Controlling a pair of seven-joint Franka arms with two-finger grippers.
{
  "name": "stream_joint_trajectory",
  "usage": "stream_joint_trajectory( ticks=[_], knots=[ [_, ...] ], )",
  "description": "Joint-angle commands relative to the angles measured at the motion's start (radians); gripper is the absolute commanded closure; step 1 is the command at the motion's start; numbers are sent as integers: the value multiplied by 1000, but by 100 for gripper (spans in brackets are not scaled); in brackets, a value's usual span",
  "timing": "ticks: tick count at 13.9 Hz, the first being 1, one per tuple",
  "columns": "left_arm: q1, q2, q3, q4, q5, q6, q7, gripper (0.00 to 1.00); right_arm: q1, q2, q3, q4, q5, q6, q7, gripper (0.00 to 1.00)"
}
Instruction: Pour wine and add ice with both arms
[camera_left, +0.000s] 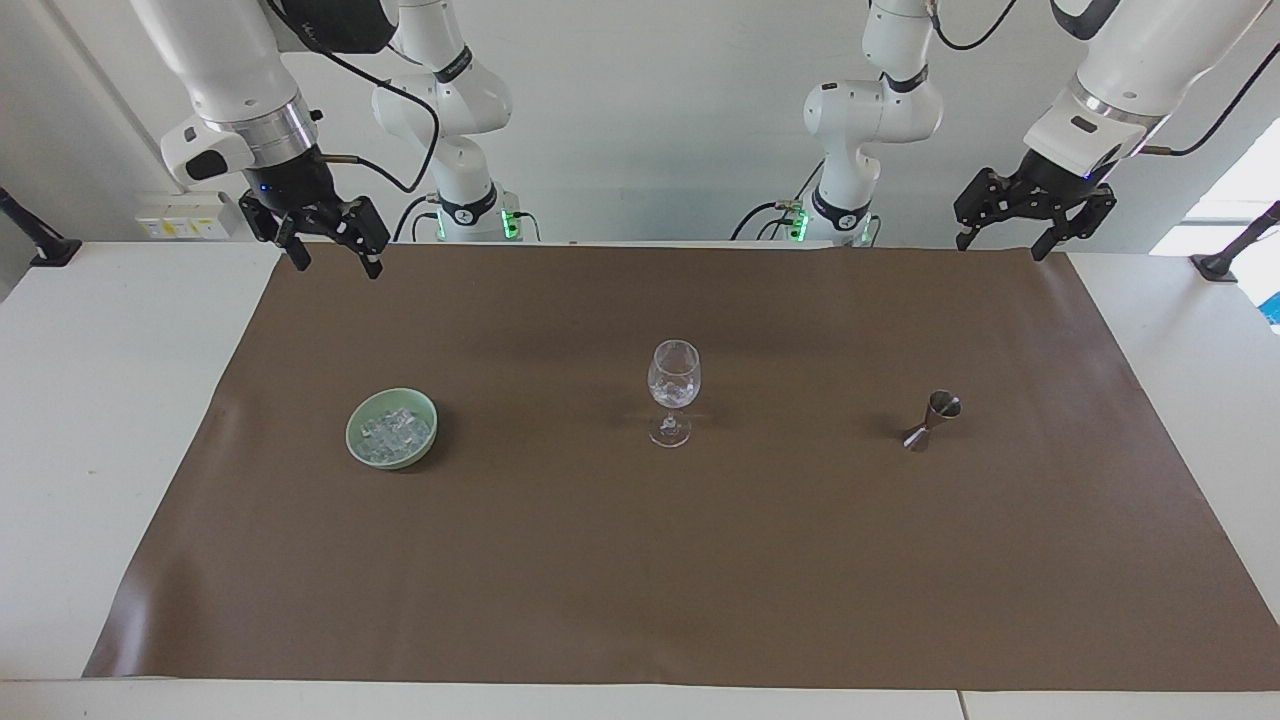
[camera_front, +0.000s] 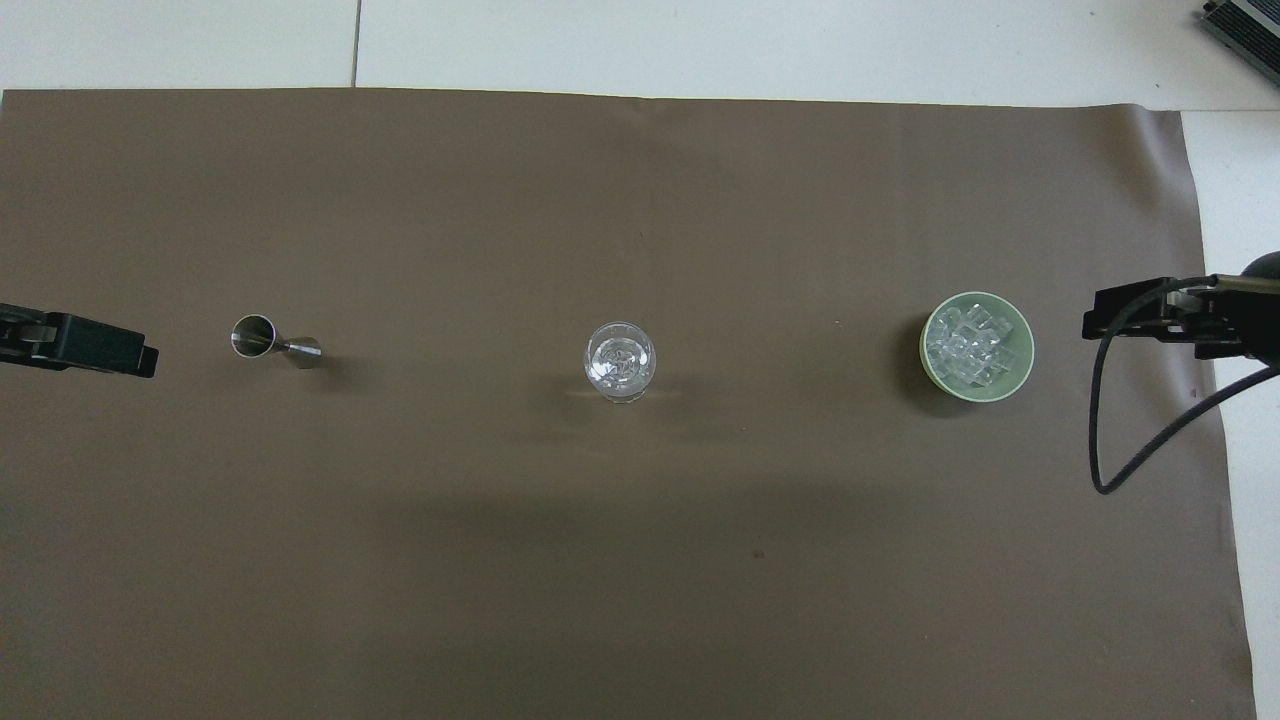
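A clear stemmed wine glass (camera_left: 674, 385) stands at the middle of the brown mat, with a few ice pieces in its bowl; it also shows in the overhead view (camera_front: 620, 360). The ice (camera_left: 396, 430) is a heap of clear cubes in a pale green bowl (camera_left: 352, 432), toward the right arm's end; the overhead view shows the ice (camera_front: 968, 345) and the bowl (camera_front: 1026, 352) too. My right gripper (camera_left: 334, 266) hangs open and empty, high over the mat toward its own end of the table. My left gripper (camera_left: 1000, 250) hangs open and empty over the mat toward its own end of the table.
A small steel jigger (camera_left: 932, 420) stands on the mat toward the left arm's end, also in the overhead view (camera_front: 272, 342). The brown mat (camera_left: 640, 560) covers most of the white table. A black cable (camera_front: 1110, 440) loops down from the right wrist.
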Motion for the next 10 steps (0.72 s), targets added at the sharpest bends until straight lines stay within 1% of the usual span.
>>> stream_joint_trajectory(
  ticks=[1, 2, 4, 10],
  knots=[
    [0, -28, 1, -28, 20, -8, 9, 0, -14, -24, 4, -8, -4, -20, -43, 0],
    [0, -28, 1, -28, 20, -8, 9, 0, -14, -24, 4, 7, -9, -38, -43, 0],
    [0, -28, 1, -28, 20, -8, 9, 0, -14, -43, 6, -24, -9, -29, -42, 0],
    [0, -28, 1, -28, 20, -8, 9, 0, -14, -52, 7, -51, 2, -21, -37, 0]
  ],
)
